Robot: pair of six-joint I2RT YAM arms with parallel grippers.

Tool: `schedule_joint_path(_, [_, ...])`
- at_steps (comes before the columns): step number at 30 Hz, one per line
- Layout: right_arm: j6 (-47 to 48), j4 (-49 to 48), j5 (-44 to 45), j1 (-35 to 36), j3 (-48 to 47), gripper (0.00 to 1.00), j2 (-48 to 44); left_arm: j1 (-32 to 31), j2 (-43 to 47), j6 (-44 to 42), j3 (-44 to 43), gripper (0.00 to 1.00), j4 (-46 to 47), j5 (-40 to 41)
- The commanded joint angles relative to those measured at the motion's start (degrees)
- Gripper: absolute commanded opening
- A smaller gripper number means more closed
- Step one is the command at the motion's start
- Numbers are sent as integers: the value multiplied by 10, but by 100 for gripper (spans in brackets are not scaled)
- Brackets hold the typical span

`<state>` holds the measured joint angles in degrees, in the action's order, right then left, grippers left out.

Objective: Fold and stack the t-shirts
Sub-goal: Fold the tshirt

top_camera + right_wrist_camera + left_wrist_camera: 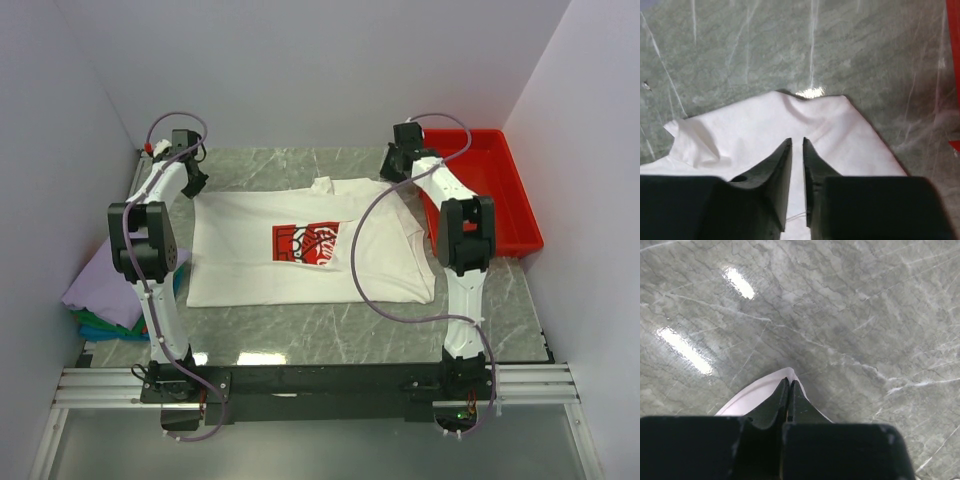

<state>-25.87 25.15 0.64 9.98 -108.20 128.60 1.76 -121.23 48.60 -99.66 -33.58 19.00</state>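
Observation:
The white t-shirt (250,270) lies spread flat on the marble table, its red chest print (305,243) facing up. My left gripper (192,180) is at the shirt's far left corner. In the left wrist view its jaws (790,381) are shut, with a peak of white cloth (747,397) pinched at the tips. My right gripper (393,165) is at the far right corner. In the right wrist view its jaws (797,141) stand a narrow slit apart on the white cloth (765,130). Folded lavender (100,285), green (92,322) and blue shirts are stacked at the left.
A red plastic tray (495,190) stands at the far right, just beyond my right arm. White walls close in the table on the left, back and right. A purple cable from my right arm hangs over the shirt.

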Motion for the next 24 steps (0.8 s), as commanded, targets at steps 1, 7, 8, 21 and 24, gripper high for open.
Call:
schedule_joint_path(1, [-1, 17, 1, 5, -96, 23, 34, 4, 3, -15, -16, 1, 7, -13])
schedule_joint_path(7, [-28, -2, -28, 7, -138, 43, 96, 3, -8, -15, -19, 1, 12, -21])
schedule_joint_path(8, [-29, 4, -28, 8, -148, 43, 104, 3, -10, -15, -20, 1, 12, -22])
schedule_joint_path(21, [-28, 10, -36, 19, -177, 38, 139, 3, -23, -13, -27, 1, 12, -29])
schedule_joint_path(24, [-26, 15, -41, 20, -178, 36, 142, 3, -25, -14, -29, 1, 12, -30])
